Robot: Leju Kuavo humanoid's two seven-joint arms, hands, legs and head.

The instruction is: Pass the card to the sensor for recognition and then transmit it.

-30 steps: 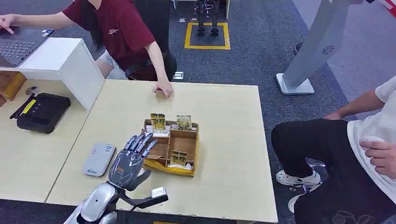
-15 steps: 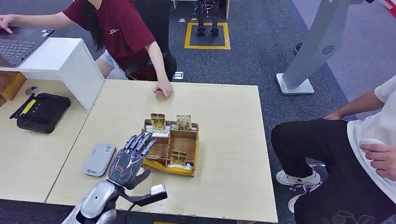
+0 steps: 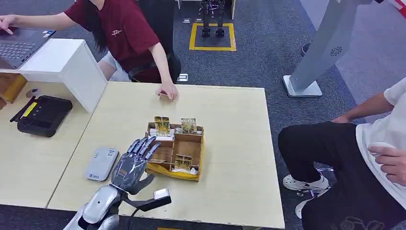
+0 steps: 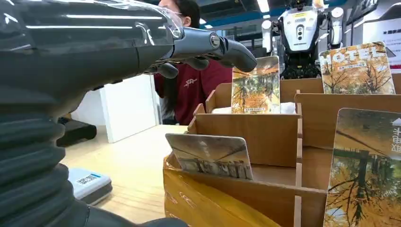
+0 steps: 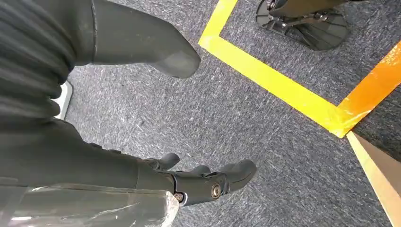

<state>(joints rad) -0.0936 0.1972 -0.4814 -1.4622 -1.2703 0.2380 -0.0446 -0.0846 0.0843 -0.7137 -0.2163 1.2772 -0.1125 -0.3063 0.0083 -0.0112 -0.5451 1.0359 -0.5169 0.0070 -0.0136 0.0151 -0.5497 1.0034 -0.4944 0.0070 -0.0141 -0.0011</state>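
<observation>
1. We judged the task to be at its first step: no card had been picked yet. Our left robot hand (image 3: 131, 165) hovered released, fingers spread and holding nothing, over the near-left corner of the cardboard card holder (image 3: 194, 158) on the table (image 3: 234, 143).

2. The cards stood upright in the holder's compartments. The nearest card (image 4: 210, 155) leaned in the compartment just ahead of and below the fingertips (image 4: 239, 52); a second card (image 4: 255, 85) stood further ahead in the back row, and another card (image 4: 366, 165) stood off to the hand's right.

3. The sensor (image 3: 101, 163), a flat grey reader, lay on the table just to the left of the robot hand, apart from the holder.

4. Our right robot hand (image 5: 189, 182) hung over the carpet, fingers loosely apart and holding nothing.

5. The next move, in our judgement, called for lowering the fingers onto the nearest card's top edge, pinching it, lifting it straight out past the cardboard wall, then carrying it left over the sensor.

6. Room was tight inside the holder: its walls hemmed the cards closely. To the left, bare table ran between hand and sensor. A person's hand (image 3: 167, 91) rested on the far table edge, well apart.
</observation>
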